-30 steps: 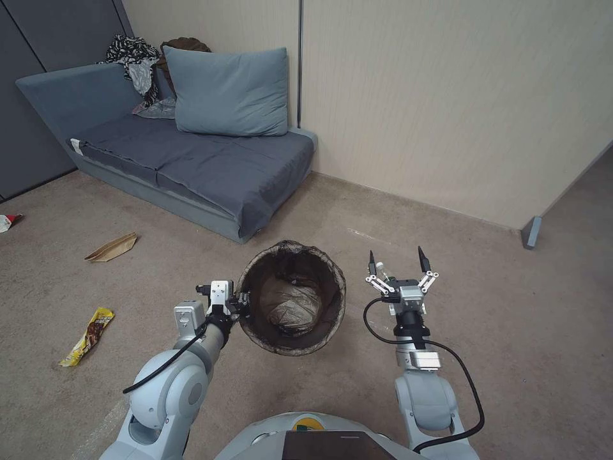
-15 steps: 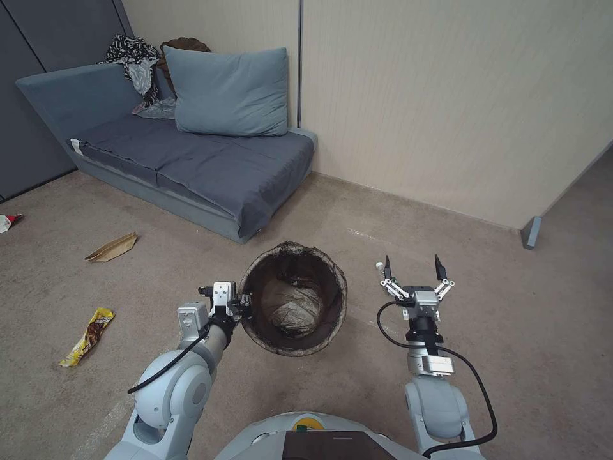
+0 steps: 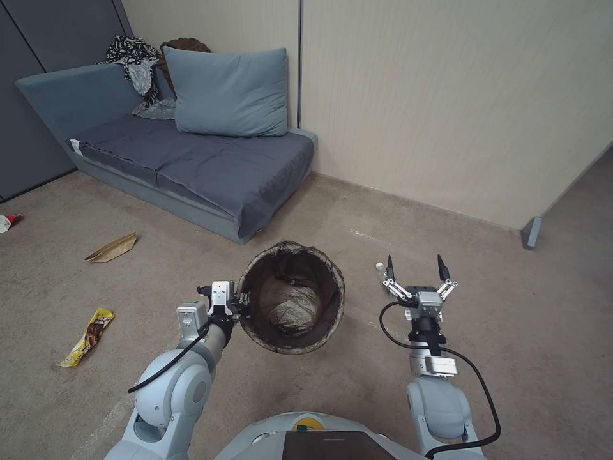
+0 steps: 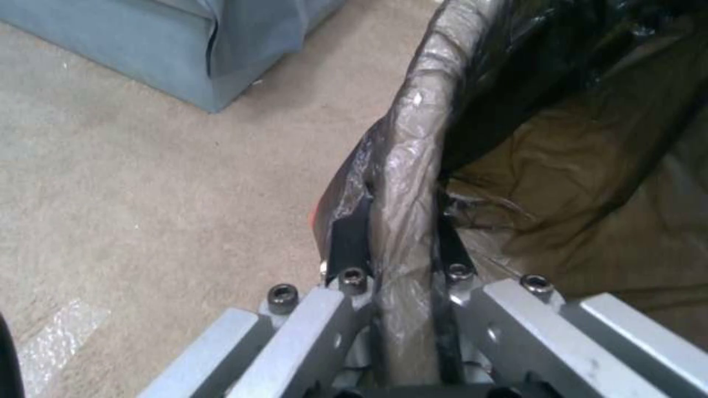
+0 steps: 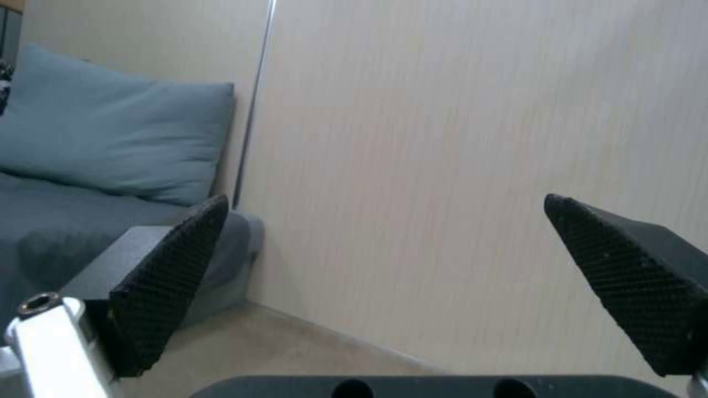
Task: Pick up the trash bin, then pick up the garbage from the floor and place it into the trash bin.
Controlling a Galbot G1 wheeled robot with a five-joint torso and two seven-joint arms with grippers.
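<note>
A: Status?
B: Left hand [image 3: 241, 304] clamped on the trash bin [image 3: 292, 297] rim, bin held off the floor. Right hand [image 3: 415, 268] spread wide, empty; in the last second it shifted right, away from the bin.
A: Garbage?
B: Yellow wrapper [image 3: 86, 337] and brown paper bag [image 3: 112, 247] on the carpet, far left. Pickup pending.

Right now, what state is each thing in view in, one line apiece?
trash bin: lifted, tilted, bag-lined, gripped at its rim.
left gripper: jaws shut on the bin's rim.
right gripper: jaws wide open, holding nothing.
yellow wrapper: lying on the carpet.
brown paper bag: flat on the carpet.
red-and-white wrapper: on the carpet, at the view's edge.
pillow: propped upright on the sofa.
</note>
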